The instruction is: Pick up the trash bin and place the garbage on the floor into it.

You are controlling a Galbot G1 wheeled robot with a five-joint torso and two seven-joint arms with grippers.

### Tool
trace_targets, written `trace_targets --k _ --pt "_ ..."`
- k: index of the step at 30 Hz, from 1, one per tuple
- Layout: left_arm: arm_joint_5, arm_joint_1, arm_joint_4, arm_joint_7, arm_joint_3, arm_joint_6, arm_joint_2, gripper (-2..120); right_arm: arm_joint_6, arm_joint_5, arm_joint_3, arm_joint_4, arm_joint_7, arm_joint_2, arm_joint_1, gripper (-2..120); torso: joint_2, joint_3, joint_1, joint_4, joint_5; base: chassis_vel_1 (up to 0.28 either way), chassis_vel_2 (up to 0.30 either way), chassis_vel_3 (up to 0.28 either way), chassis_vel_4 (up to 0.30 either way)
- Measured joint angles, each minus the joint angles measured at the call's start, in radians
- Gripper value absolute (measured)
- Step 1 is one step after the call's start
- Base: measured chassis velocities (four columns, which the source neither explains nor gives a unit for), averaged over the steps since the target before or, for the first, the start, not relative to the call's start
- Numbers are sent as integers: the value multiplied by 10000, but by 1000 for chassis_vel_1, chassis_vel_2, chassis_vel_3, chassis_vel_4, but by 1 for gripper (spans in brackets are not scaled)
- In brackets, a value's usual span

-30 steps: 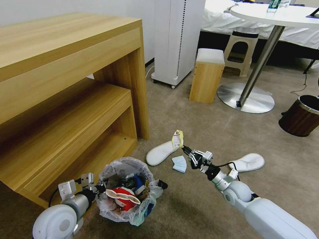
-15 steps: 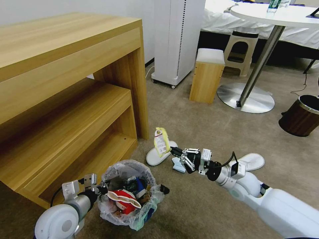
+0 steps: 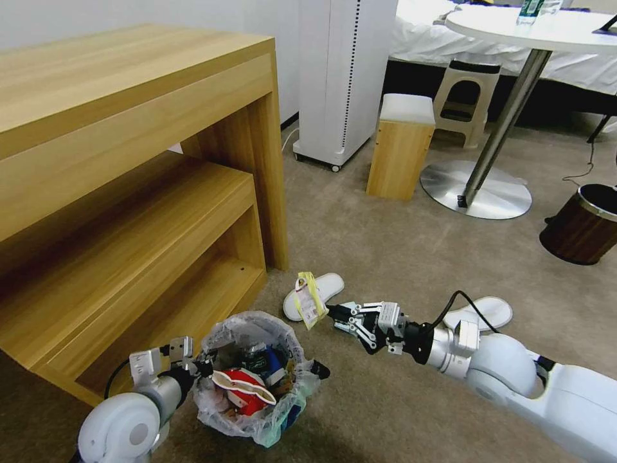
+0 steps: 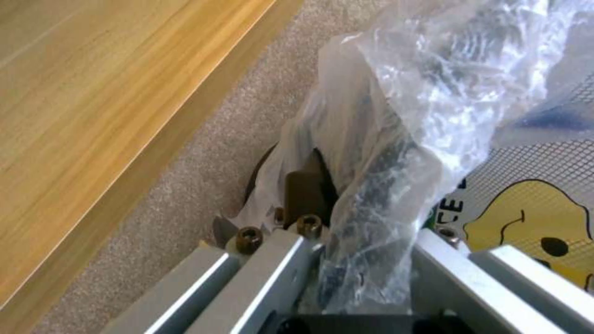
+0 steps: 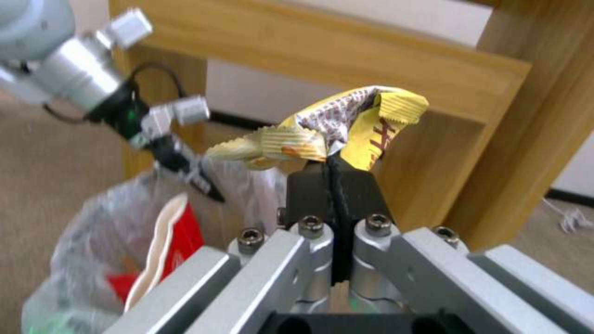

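Right end effector [image 3: 329,313] pinched a yellow candy wrapper [image 3: 309,299]; left end effector [image 3: 204,368] clamped the trash bin [image 3: 254,379] rim. We judged release belongs squarely over the opening.

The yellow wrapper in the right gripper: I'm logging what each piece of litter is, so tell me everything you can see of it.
The yellow wrapper is a crumpled snack or candy packet, thin and foil-like, yellow outside with red print and a white patch of dark dots, its end seams crimped. The right gripper is shut on its lower edge, so it hangs in the air, touching nothing else. In the head view it sits above the floor, in front of a white slipper and just beyond the trash bin.
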Motion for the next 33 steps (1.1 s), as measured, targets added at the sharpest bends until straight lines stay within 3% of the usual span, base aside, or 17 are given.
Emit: trace_targets --k 5,6,10,11,14,15,16,22,30,33 --pt "6 -75 56 -3 74 3 0 0 -112 -88 -361 94 155 -157 326 0 0 0 0 -3 1 0 0 0 0" --pt "47 -132 106 -4 188 -10 -9 0 -237 -115 -995 139 384 -147 954 0 0 0 0 1 0 0 0 0 0" --pt "77 -203 157 -3 266 -10 -26 0 -378 -10 -1878 165 609 -4 1819 0 0 1 0 2 -1 0 0 0 0" --pt "77 -240 188 -3 295 -8 -3 0 -460 118 -2589 198 750 98 2409 0 1 1 0 -1 -3 0 0 0 0" --pt "76 -262 218 -3 300 -5 4 0 -519 195 -3176 195 868 228 2936 0 1 1 0 0 -3 0 0 0 0" --pt "76 -275 258 1 293 -5 5 0 -587 308 -3998 186 1008 452 3734 0 0 1 0 -1 -2 0 0 0 0" --pt "76 -275 258 1 293 -5 5 0 -587 308 -3998 186 1008 452 3734 0 0 1 0 -1 -2 0 0 0 0" --pt "63 -330 359 34 236 -2 -39 0 -800 810 -6329 -16 1718 1521 6194 0 0 2 0 -1 -6 0 0 0 0" --pt "69 -300 456 64 48 -1 -126 0 -836 1390 -7747 -273 2085 2650 7545 0 0 3 0 0 -8 0 0 0 0" --pt "99 -319 512 69 -11 -7 -181 0 -846 1669 -8483 -482 2266 3464 8235 0 0 3 1 1 -7 0 0 0 0"
